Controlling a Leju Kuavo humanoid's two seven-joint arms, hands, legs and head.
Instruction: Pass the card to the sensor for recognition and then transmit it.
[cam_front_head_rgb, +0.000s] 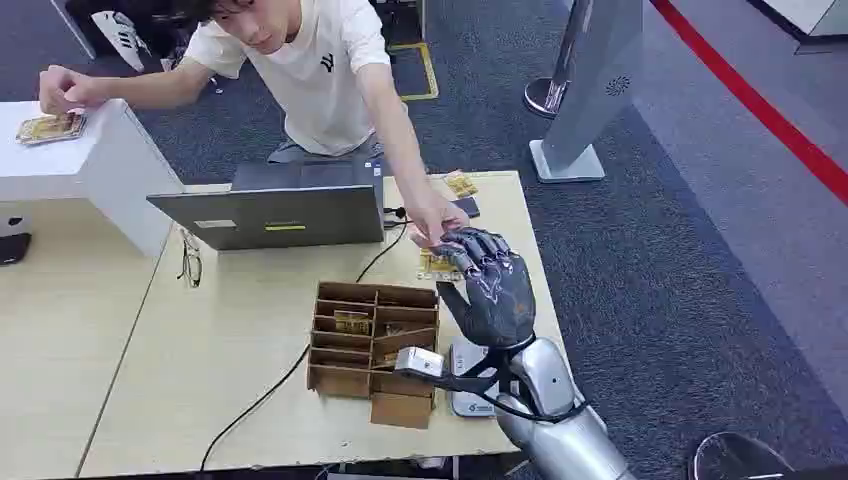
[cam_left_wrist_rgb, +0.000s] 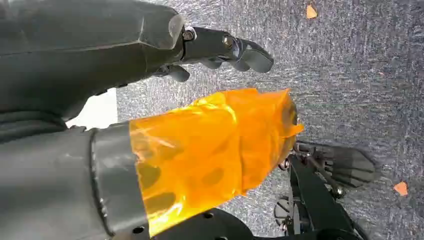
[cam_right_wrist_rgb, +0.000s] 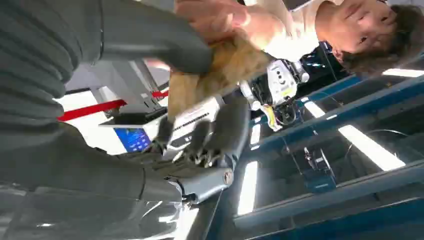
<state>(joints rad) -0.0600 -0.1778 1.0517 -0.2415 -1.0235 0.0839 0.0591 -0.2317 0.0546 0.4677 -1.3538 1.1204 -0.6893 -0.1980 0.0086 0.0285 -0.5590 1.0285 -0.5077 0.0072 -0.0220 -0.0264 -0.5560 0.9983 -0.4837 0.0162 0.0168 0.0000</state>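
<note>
The card (cam_front_head_rgb: 437, 265) is a small gold-patterned rectangle, held up over the far right part of the wooden table (cam_front_head_rgb: 200, 380). The right wrist view shows it as a tan blur (cam_right_wrist_rgb: 220, 75) pinched between the thick grey thumb and the darker fingers (cam_right_wrist_rgb: 225, 135).

The right hand (cam_front_head_rgb: 490, 285) is raised on its silver arm, fingers curled forward onto the card. A person's hand (cam_front_head_rgb: 435, 220) reaches across the table and meets the card at the same spot, touching the robot's fingertips. The left hand (cam_left_wrist_rgb: 200, 100) hangs over grey carpet; orange film wraps its thumb, its fingers are slightly bent and hold nothing.

Below the raised hand lies a white card reader (cam_front_head_rgb: 470, 385), partly hidden by the forearm. Just beside it stands a brown compartmented box (cam_front_head_rgb: 370, 345) with more gold cards in a slot. Behind that sits an open grey laptop (cam_front_head_rgb: 270, 205), a black cable (cam_front_head_rgb: 280, 380) trailing from it, and glasses (cam_front_head_rgb: 190, 262) beside it. More cards (cam_front_head_rgb: 460, 184) lie at the table's far edge, and another stack (cam_front_head_rgb: 50, 127) rests on a white counter under the person's other hand.
</note>
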